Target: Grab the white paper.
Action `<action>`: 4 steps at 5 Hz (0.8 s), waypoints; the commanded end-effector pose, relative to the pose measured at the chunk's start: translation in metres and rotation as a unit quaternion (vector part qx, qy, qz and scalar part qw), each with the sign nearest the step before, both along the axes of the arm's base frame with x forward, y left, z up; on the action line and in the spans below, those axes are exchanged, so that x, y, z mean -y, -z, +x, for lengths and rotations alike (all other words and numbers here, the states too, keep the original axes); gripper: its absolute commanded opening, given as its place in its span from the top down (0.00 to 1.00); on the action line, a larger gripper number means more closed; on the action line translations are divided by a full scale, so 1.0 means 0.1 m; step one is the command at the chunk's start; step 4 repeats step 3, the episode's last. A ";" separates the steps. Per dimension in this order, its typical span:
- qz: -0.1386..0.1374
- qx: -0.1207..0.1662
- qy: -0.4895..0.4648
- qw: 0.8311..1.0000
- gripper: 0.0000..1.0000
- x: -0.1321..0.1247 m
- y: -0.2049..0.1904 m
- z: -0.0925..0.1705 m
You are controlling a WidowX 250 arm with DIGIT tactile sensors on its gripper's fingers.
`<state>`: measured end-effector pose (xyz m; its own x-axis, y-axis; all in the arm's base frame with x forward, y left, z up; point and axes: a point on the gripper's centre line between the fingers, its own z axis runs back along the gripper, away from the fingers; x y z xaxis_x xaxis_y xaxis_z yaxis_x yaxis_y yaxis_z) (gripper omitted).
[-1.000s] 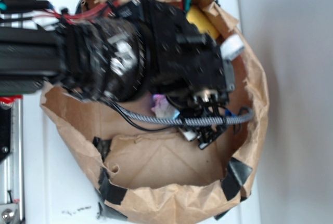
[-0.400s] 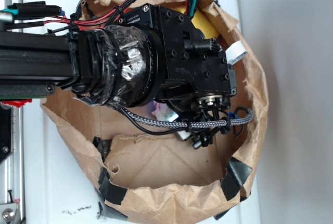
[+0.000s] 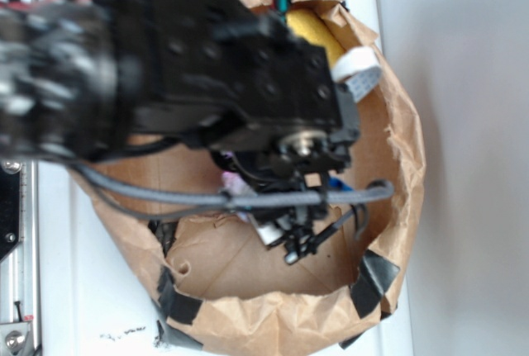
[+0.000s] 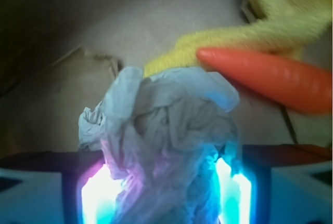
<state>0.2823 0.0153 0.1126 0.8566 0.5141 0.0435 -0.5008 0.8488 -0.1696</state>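
The white paper (image 4: 166, 130) is a crumpled off-white wad filling the lower middle of the wrist view. My gripper (image 4: 164, 195) is shut on it, with the glowing pads (image 4: 96, 195) pressed against both its sides. The paper's top sticks out above the jaws. In the exterior view the black arm (image 3: 207, 75) hangs blurred over the brown paper bag (image 3: 273, 323). A pink-lit scrap of the paper (image 3: 232, 182) shows under the wrist. Beyond the wad lie an orange toy carrot (image 4: 265, 78) and the yellow cloth (image 4: 270, 26).
The bag's crumpled walls ring the gripper, patched with black tape (image 3: 376, 277) at the front. The yellow cloth (image 3: 318, 34) and a white-grey object (image 3: 357, 71) sit at the bag's far right. A grey braided cable (image 3: 273, 199) crosses below the wrist. The bag's floor (image 3: 248, 261) shows in front.
The arm has come up toward the camera and now looks larger and blurred. The gripper has shifted slightly left and forward, with the paper still between the pads.
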 end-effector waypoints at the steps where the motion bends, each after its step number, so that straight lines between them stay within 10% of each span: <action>1: 0.016 0.062 -0.008 0.998 1.00 -0.18 -0.89 -0.10; 4: 0.002 0.074 0.011 0.997 1.00 -0.19 -1.05 -0.05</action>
